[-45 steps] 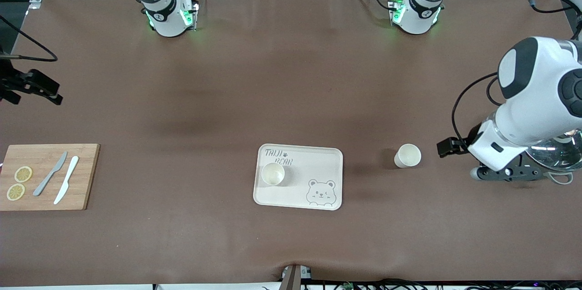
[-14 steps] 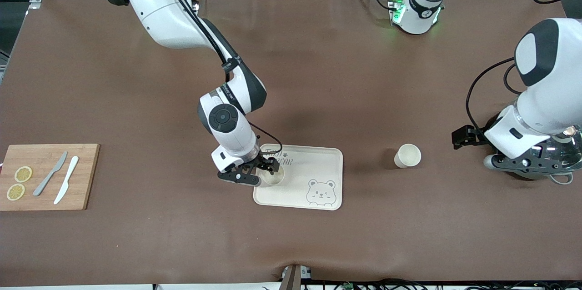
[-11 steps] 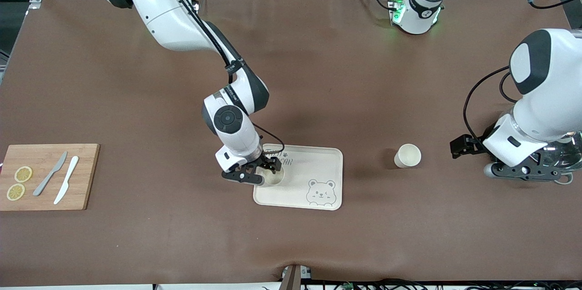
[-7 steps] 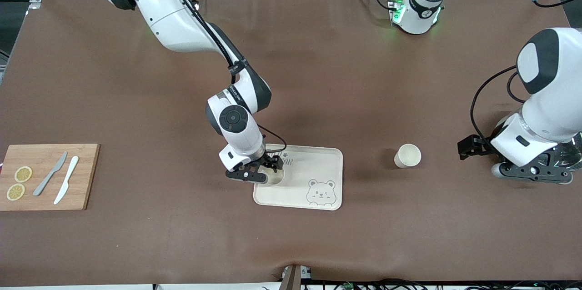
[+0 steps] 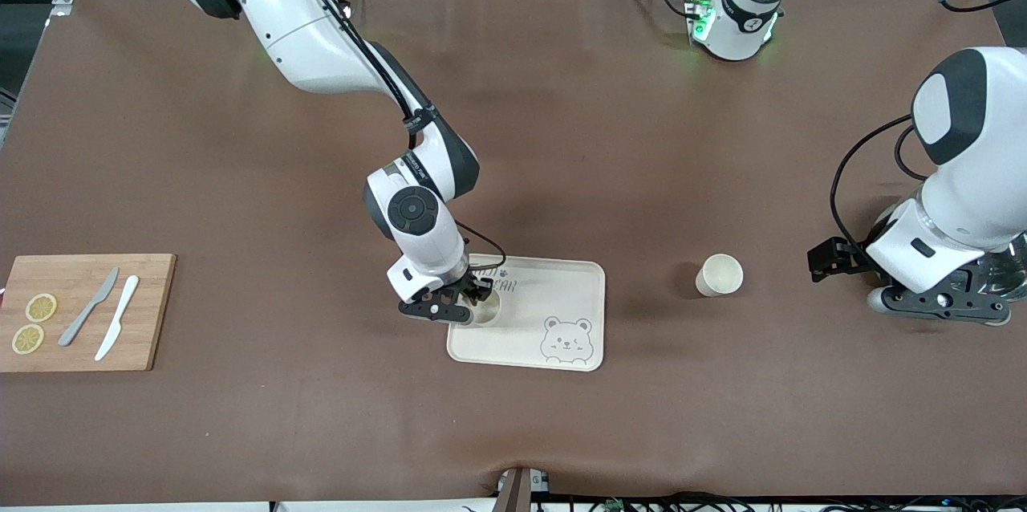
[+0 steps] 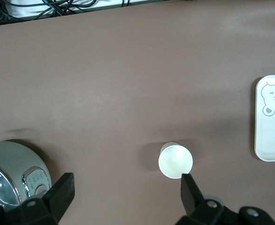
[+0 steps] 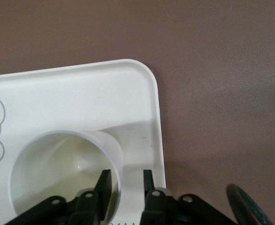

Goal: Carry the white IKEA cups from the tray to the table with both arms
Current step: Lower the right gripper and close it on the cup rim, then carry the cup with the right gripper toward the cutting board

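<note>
Cream cup (image 7: 62, 173) wall between right gripper's closing fingers on glossy tray (image 7: 81, 93); left gripper (image 6: 126, 190) fingers spread to the right of second round cup (image 6: 175, 161).

Bright, even overhead light; soft shadows on the table (image 5: 241, 432); views sharp

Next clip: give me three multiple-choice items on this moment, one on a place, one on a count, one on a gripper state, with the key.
1. Where does the cup outside the tray stand?
A. on the bare table
B. on the cutting board
C. inside the other cup

2. How many lemon slices lie on the cutting board?
A. none
B. two
C. four

3. The right gripper's fingers are
A. wide open over bare table
B. astride one cup's wall
C. shut on a knife

Key:
1 A: the cup stands between tray and left gripper.
2 B: lemon slices, cutting board.
3 B: right gripper, one finger inside the cup on the tray.
</note>
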Available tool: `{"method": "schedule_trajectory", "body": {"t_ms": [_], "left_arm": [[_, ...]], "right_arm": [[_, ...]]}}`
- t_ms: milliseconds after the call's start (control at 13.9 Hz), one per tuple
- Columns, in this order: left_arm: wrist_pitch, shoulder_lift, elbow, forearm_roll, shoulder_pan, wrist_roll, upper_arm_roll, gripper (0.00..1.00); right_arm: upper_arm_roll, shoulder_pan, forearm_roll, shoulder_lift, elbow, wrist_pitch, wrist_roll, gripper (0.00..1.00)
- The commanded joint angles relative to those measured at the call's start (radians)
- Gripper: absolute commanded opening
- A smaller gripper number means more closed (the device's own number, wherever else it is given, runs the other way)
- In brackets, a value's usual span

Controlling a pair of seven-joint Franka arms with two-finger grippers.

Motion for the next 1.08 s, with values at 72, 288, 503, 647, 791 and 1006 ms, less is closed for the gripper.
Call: {"method": "schedule_trajectory", "body": {"t_ms": [72,288,503,647,791,1006], "left_arm": [[0.000,-0.015,-0.005,0.022,0.002,-0.005,-0.003,1.00],[0.000,-0.014,-0.005,0.022,-0.003,-0.012,-0.004,1.00],[0.000,-0.016,-0.007,0.023,0.008,0.003,-0.004,1.00],[0.000,-0.016,-0.007,0.023,0.008,0.005,-0.003,1.00],[-0.002,-0.016,-0.008,0.023,-0.001,0.001,-0.004,1.00],[-0.004,-0.016,-0.007,0.022,-0.006,-0.014,-0.017,1.00]], "right_arm": [[-0.006,0.009,-0.009,0.016,0.033,0.002,0.035,0.00],[-0.005,0.008,-0.007,0.011,0.044,-0.015,0.032,0.00],[-0.002,-0.015,0.007,-0.059,0.044,-0.128,0.011,0.00],[-0.002,-0.061,0.014,-0.180,0.032,-0.302,-0.102,0.00],[-0.003,-0.122,0.016,-0.310,0.000,-0.491,-0.261,0.00],[-0.003,-0.282,0.016,-0.511,-0.208,-0.521,-0.615,0.00]]}}
